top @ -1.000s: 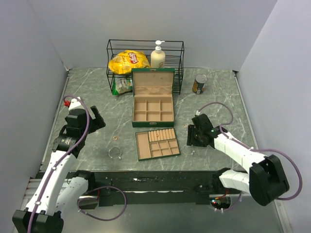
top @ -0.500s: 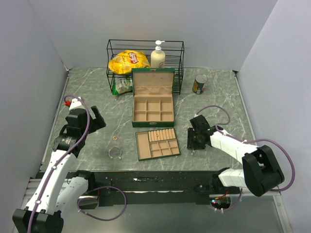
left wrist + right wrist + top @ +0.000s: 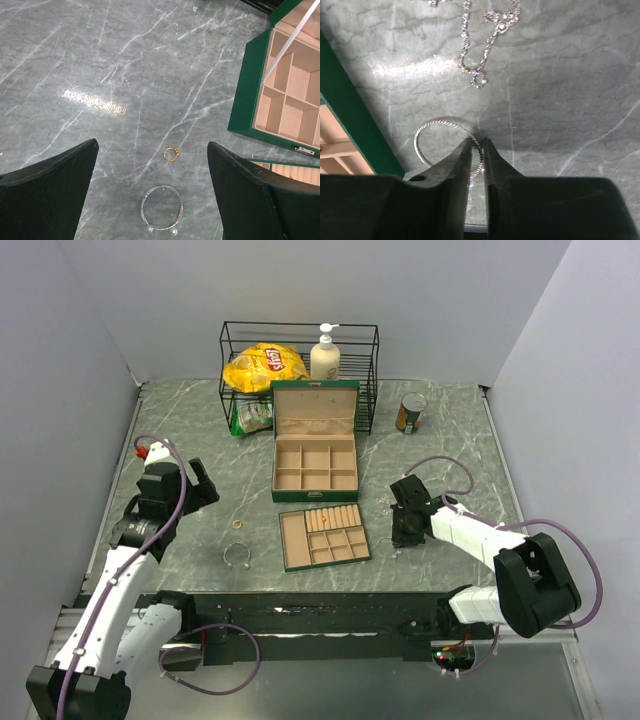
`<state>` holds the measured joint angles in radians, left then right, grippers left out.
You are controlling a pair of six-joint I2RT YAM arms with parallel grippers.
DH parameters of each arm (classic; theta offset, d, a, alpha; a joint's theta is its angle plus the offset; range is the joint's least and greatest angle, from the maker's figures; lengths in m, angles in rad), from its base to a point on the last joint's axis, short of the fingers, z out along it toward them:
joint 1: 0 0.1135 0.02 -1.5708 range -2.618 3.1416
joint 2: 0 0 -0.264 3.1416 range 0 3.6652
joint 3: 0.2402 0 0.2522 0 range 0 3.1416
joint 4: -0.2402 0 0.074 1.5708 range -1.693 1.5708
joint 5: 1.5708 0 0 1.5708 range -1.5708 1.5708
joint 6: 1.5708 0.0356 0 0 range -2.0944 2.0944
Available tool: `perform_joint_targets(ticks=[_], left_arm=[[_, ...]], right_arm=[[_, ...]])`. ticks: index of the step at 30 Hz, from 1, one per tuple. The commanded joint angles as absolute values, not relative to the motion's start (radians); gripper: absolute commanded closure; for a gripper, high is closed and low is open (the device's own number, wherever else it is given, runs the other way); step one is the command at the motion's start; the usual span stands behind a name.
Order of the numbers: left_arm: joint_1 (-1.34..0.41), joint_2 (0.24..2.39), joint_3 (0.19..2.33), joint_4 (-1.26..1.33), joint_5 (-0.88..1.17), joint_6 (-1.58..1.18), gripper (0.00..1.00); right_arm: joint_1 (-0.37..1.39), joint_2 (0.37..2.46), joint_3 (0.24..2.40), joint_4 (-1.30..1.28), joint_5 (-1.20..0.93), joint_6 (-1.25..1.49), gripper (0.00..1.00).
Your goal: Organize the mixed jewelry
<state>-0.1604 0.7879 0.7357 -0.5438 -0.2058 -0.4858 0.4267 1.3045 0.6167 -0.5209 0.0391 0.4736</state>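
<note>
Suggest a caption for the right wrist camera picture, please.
The right gripper, nearly closed, straddles the wire of a silvery bangle on the marble table beside a green tray.

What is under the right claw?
A silver bangle lies on the table. Its wire passes through the right claw, between the nearly closed fingers, which cover the bangle's near edge.

"Lay's" logo on the yellow chip bag [image 3: 262, 367]
</note>
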Motion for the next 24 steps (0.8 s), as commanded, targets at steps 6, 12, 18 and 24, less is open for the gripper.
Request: perform_joint_targets(ticks=[6,12,18,24], left_arm=[[-0.155,0.792,0.776,-0.528,-0.186,-0.469,0.04],[-0.155,0.79,0.775,-0.526,-0.186,-0.469,0.04],[-0.155,0.801,0.778,-0.528,-0.181,-0.471,0.04],[-0.156,0.792,0.772,-0.518,-0.16,-0.465,0.04]], right_arm=[[0.426,1.321,0.638,-0.499,0.006,0.451,0.95],[0.429,1.244,0.661,-0.531,0.006,0.428,1.0],[0.426,1.135,0.718,-0.583,0.014,0.42,0.99],[0.426,1.126,0.81,-0.594,0.011,0.402,0.99]])
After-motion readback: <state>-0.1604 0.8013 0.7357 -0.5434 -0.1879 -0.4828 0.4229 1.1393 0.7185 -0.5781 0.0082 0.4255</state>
